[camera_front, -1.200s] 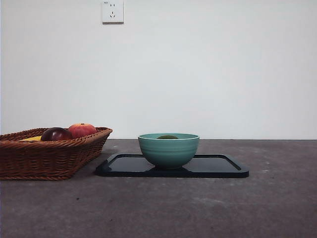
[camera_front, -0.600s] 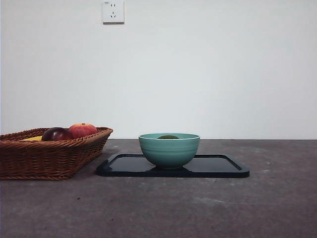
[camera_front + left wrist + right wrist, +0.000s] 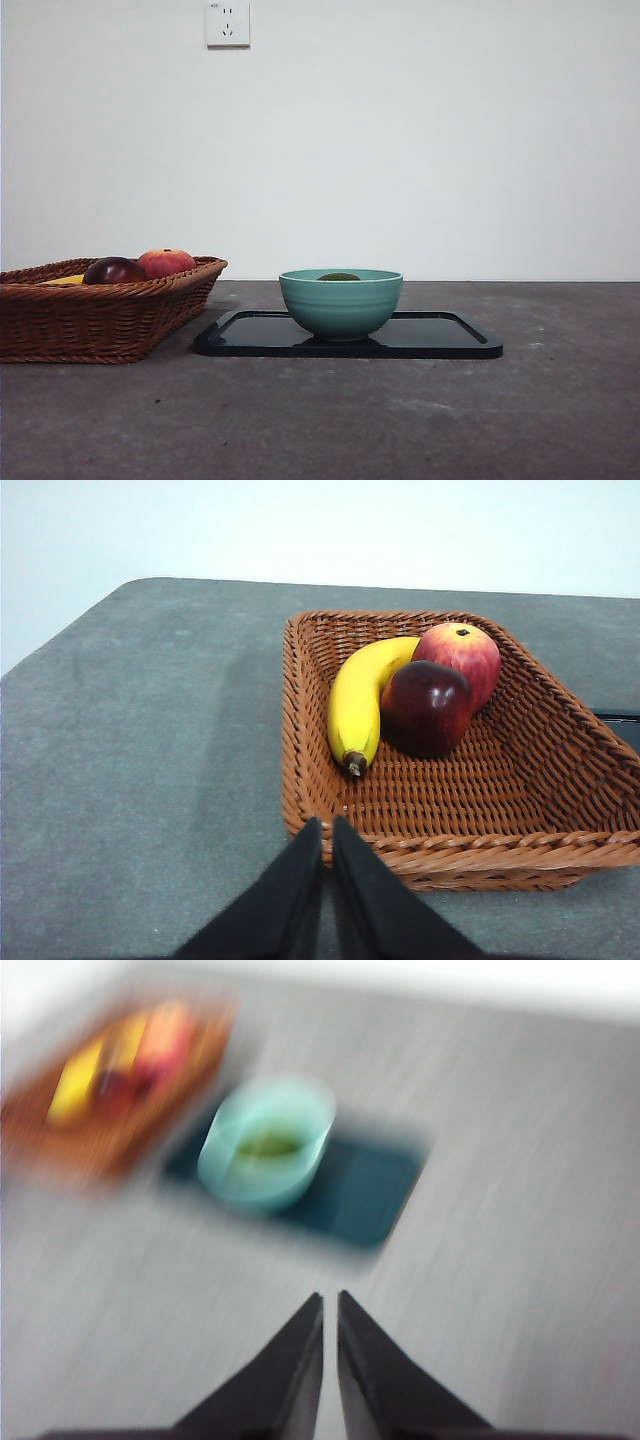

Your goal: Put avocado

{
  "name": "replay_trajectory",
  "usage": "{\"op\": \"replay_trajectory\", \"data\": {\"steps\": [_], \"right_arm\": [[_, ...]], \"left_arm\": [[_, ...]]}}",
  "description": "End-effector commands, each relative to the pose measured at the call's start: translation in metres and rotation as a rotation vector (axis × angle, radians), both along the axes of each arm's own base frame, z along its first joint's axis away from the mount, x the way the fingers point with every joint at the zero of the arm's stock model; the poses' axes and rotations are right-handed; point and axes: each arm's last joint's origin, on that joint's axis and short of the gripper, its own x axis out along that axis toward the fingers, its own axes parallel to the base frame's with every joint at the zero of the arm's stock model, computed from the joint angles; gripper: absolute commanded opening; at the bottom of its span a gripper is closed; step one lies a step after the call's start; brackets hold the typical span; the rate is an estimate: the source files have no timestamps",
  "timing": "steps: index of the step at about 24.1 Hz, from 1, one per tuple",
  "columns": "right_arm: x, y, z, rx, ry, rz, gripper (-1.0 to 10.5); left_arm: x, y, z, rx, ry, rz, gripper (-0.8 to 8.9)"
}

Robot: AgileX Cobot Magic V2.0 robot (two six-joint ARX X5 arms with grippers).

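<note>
Across the front view, level with the table, you see the avocado [image 3: 339, 276] only as a dark green sliver above the rim of the teal bowl [image 3: 341, 303], which stands on the black tray [image 3: 440, 337] beside the wicker basket [image 3: 100, 310]; neither arm shows here. From the left wrist view, the left gripper [image 3: 327, 832] hangs just outside the basket's near wall, jaws pressed together and holding nothing, with the banana [image 3: 359, 695], the maroon fruit [image 3: 426, 707] and the red-orange fruit [image 3: 460, 656] lying together inside. From the right wrist view, heavily blurred, the right gripper [image 3: 330, 1305] sits well apart from the bowl, jaws closed and empty, and a green patch shows in the bowl. The avocado is still in the bowl, and your risks are few: a low left arm could clip the basket wall; a low sweep by the right could nudge bowl or tray. Blur hides finer detail.
</note>
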Motion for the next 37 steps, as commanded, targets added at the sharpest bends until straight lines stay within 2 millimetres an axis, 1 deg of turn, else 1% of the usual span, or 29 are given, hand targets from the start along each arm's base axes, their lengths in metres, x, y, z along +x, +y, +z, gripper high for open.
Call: {"op": "replay_trajectory", "data": {"steps": [1, 4, 7, 11, 13, 17, 24, 27, 37], "right_arm": [[0.014, 0.000, -0.020, -0.030, -0.204, -0.079, 0.2], [0.031, -0.005, -0.060, 0.013, -0.335, -0.179, 0.2], [0.040, -0.013, -0.096, -0.018, -0.409, -0.251, 0.2], [0.043, -0.019, -0.119, -0.043, -0.402, -0.315, 0.2], [0.045, -0.022, -0.127, -0.061, -0.395, -0.320, 0.2], [0.048, -0.026, -0.141, -0.086, -0.354, -0.330, 0.2], [0.047, -0.034, -0.147, -0.136, -0.293, -0.407, 0.2], [0.046, -0.036, -0.154, -0.154, -0.219, -0.424, 0.2], [0.046, -0.036, -0.154, -0.137, -0.219, -0.433, 0.2]], "left_arm": [[0.001, 0.000, -0.008, 0.001, 0.025, -0.003, 0.19], [0.001, 0.000, -0.008, 0.001, 0.025, -0.003, 0.19], [0.001, 0.000, -0.008, 0.001, 0.025, -0.003, 0.19], [0.001, 0.000, -0.008, 0.001, 0.025, -0.003, 0.19], [0.001, 0.000, -0.008, 0.001, 0.025, -0.003, 0.19], [0.001, 0.000, -0.008, 0.001, 0.025, -0.003, 0.19], [0.001, 0.000, -0.008, 0.001, 0.025, -0.003, 0.19], [0.001, 0.000, -0.008, 0.001, 0.025, -0.003, 0.19], [0.001, 0.000, -0.008, 0.001, 0.025, -0.003, 0.19]]}}
